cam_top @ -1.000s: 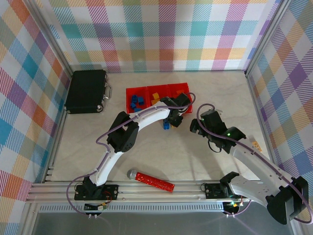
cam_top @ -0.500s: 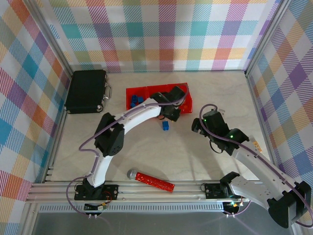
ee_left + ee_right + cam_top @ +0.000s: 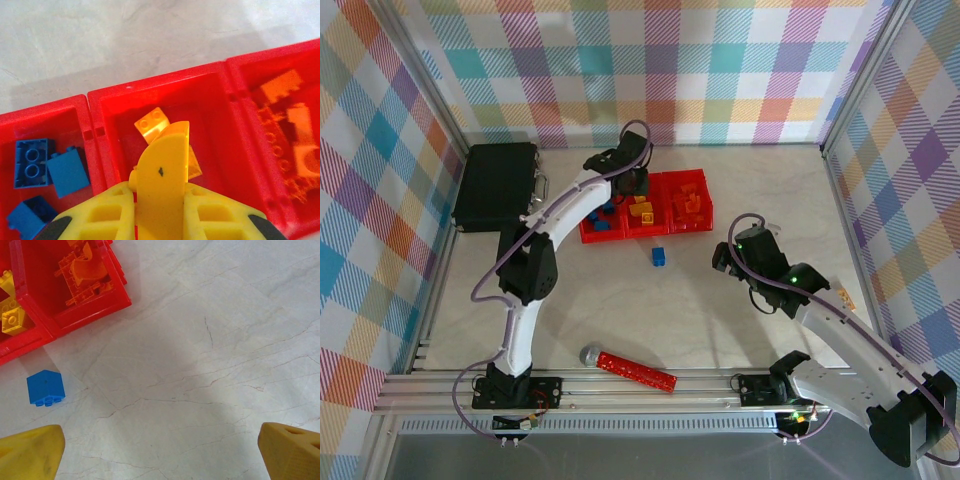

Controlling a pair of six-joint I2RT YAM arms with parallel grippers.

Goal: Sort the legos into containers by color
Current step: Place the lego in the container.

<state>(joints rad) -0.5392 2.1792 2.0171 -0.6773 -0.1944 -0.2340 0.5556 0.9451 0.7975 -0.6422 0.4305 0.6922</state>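
Left claw (image 3: pixel 162 150) swung back over containers (image 3: pixel 96 150), blue lego (image 3: pixel 660 257) now uncovered

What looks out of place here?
One blue lego lies on the table, just outside the bins. The other blue legos are in the left bin, so this one looks left behind.

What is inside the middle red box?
One yellow brick shows whole; a second yellow brick is half hidden by the left gripper, which covers the box's near floor.
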